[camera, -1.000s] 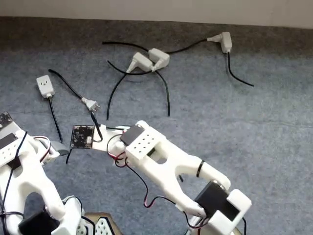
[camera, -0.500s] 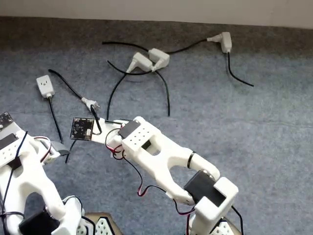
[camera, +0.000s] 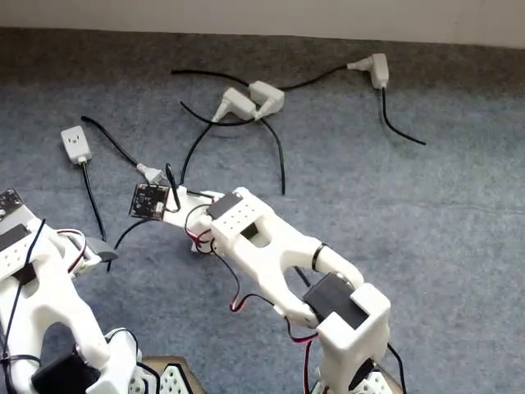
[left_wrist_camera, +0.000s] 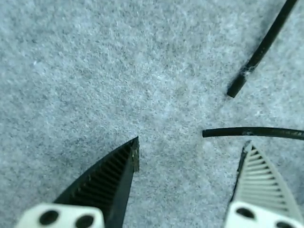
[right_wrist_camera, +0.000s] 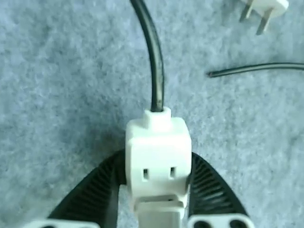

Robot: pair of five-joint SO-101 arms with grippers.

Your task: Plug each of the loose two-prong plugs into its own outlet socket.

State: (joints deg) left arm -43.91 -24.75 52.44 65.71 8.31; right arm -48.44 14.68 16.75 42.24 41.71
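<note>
The right pincer (right_wrist_camera: 158, 171) is pinching a white socket (right_wrist_camera: 158, 147) by its two sides (the black pads (right_wrist_camera: 102, 190) are parted only by its width). It holds the socket left of the middle of the grey bench (right_wrist_camera: 57, 71). The socket shows two narrow slots on its upper face, and a black cord (right_wrist_camera: 153, 57) leaves its far end. A loose plug (right_wrist_camera: 266, 7) with two bare prongs lies near it, not touching. A second socket (camera: 75, 144) lies at the far left. The left pincer (left_wrist_camera: 191, 145) is spread wide and holds nothing, low over the bench, with two black cord ends (left_wrist_camera: 236, 88) just past its tips.
</note>
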